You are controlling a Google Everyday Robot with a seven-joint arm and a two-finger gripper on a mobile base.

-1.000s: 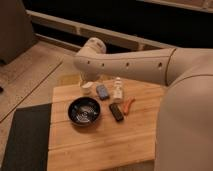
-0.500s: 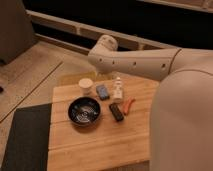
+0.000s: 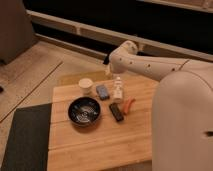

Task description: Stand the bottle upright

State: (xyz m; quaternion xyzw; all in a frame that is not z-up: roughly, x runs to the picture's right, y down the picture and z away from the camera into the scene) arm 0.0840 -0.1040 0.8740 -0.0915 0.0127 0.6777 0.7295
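The bottle [image 3: 118,90], small and whitish with a narrower top, stands upright near the back of the wooden table [image 3: 100,146]. My arm reaches in from the right, its pale elbow above the table's far edge. The gripper [image 3: 107,64] shows as a small pale shape hanging just left of that elbow. It is above and to the left of the bottle, clear of it, open and holding nothing.
A round cream cup [image 3: 86,85] and a small blue-grey block [image 3: 103,91] sit left of the bottle. A black bowl [image 3: 84,111], a flat black bar [image 3: 116,112] and an orange-red tool [image 3: 129,105] lie in front. A dark mat [image 3: 25,135] covers the floor at left.
My arm has drawn back to the right and away from the table's left side, uncovering the cream cup. The bottle stays upright in the same spot.
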